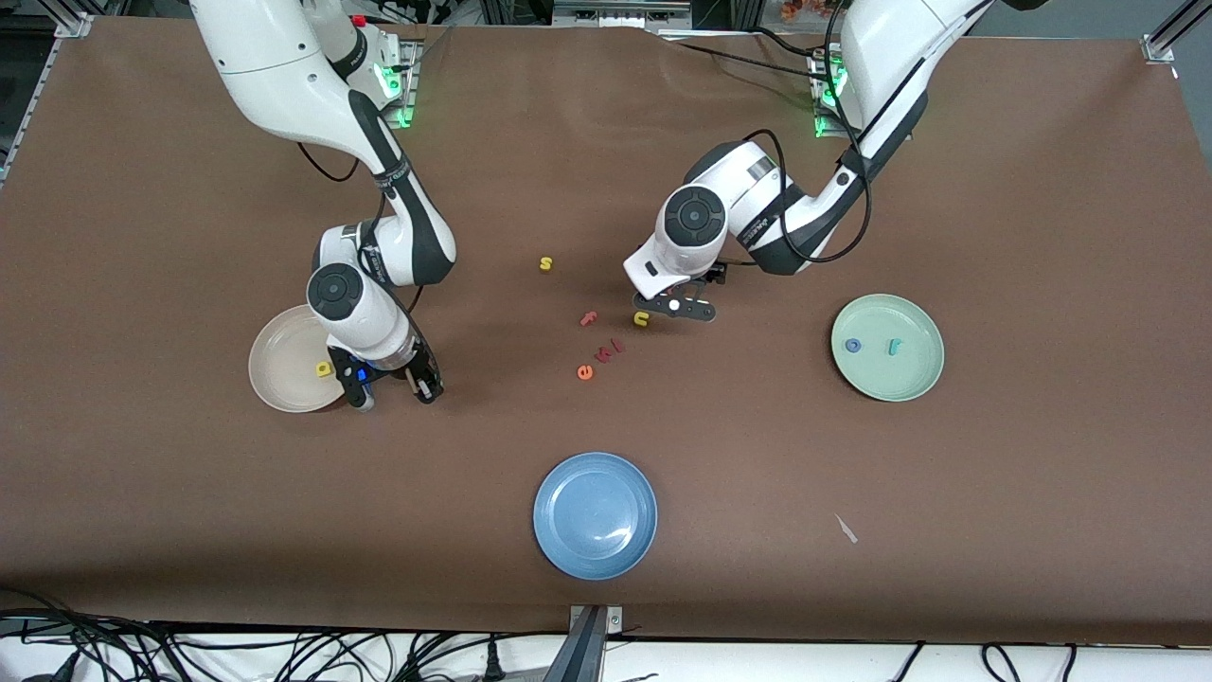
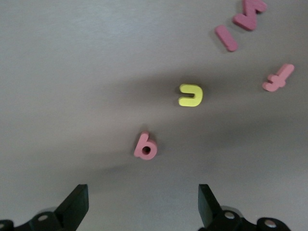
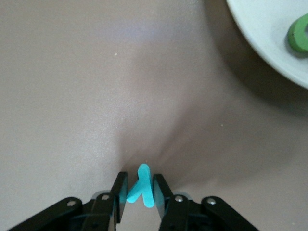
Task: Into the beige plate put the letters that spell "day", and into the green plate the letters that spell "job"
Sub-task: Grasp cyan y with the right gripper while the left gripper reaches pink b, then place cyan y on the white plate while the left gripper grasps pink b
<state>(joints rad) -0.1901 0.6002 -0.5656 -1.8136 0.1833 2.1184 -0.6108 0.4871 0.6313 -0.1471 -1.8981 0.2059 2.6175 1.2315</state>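
My right gripper [image 3: 140, 188] is shut on the teal y [image 3: 143, 175], low over the brown table next to the beige plate [image 1: 279, 369]. That plate holds the yellow d [image 1: 325, 369] and the green a [image 3: 299, 34]. In the front view the right gripper [image 1: 396, 386] hides the y. My left gripper [image 2: 143, 190] hangs open over the table with the red-pink b [image 2: 145, 146] lying just ahead of its fingers; in the front view this gripper [image 1: 677, 305] covers the b. The green plate [image 1: 909, 379] holds the blue o [image 1: 853, 346] and the teal j [image 1: 893, 347].
A yellow u [image 1: 641, 318], pink f [image 1: 588, 319], two more pink letters [image 1: 606, 350], an orange e [image 1: 585, 372] and a yellow s [image 1: 545, 263] lie mid-table. A blue plate [image 1: 595, 514] sits nearer the front camera.
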